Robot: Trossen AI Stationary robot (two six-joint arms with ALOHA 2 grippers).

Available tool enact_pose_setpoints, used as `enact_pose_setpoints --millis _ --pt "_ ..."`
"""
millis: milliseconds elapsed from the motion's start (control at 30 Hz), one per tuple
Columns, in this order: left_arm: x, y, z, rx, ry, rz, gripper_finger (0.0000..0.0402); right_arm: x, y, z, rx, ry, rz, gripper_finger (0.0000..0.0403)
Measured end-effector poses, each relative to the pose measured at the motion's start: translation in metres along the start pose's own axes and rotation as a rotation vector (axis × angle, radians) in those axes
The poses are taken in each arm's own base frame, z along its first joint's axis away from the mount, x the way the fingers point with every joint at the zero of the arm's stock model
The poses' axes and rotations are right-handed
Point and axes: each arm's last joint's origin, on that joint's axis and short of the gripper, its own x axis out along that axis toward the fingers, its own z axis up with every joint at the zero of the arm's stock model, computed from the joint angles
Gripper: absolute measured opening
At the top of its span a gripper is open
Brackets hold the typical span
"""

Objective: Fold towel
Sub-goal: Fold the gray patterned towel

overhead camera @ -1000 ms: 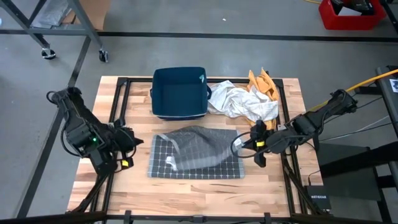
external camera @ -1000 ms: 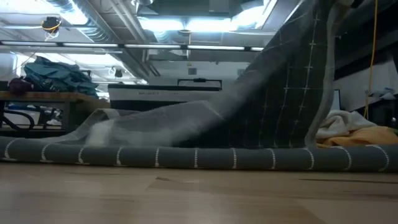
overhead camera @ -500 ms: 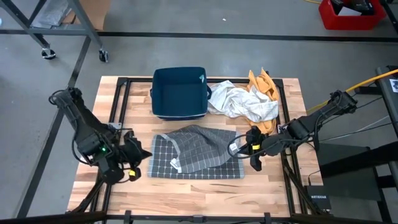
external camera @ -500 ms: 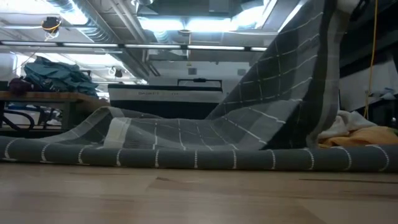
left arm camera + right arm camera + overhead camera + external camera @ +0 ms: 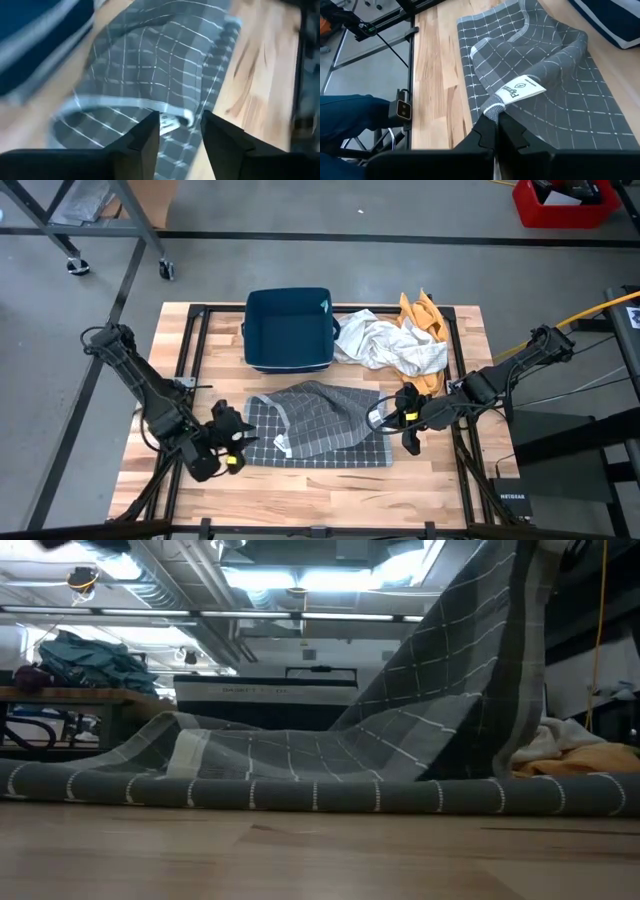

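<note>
A grey towel point(image 5: 312, 425) with a white grid lies on the wooden table, folded partly over itself. Its lower layer rests flat on the table point(image 5: 300, 792). My right gripper point(image 5: 388, 418) is at the towel's right side, shut on a raised corner that bears a white label point(image 5: 520, 90). From there the cloth slopes down to the table point(image 5: 450, 670). My left gripper point(image 5: 238, 442) is partly open, high above the towel's left edge. In the left wrist view its gap point(image 5: 180, 131) is above the grid cloth point(image 5: 150, 65); the fingers do not touch the cloth. My right gripper pinches the towel's corner point(image 5: 492, 107), right beside the label, between its two shut fingers point(image 5: 485, 135). The fingers come from the table's right, slanting down. The corner is lifted clear; the cloth runs down from it fairly taut, and the rest lies on the table.
A dark blue bin point(image 5: 290, 328) stands at the far middle of the table. A crumpled white cloth point(image 5: 390, 345) and a yellow cloth point(image 5: 420, 315) lie at the far right. Bare wood point(image 5: 320, 485) runs along the near edge.
My left gripper has come down and gone toward the table's right, from just inside the left frame to the towel's left edge. My right gripper has shifted a little toward the left with the held corner, and the raised cloth has straightened into a smooth slope.
</note>
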Motion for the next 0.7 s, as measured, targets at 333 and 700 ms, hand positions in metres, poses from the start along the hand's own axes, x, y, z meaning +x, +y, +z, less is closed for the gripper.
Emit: enact_pose_setpoints --millis 333,700 --pt "0.041 -0.005 -0.034 -0.369 0.116 -0.015 0.0130 0.000 0.000 0.000 -0.003 -0.001 -0.001 0.0001" --pt "0.077 -0.017 -0.047 -0.534 0.086 -0.044 0.0129 0.000 0.000 0.000 -0.003 -0.001 -0.002 0.0001"
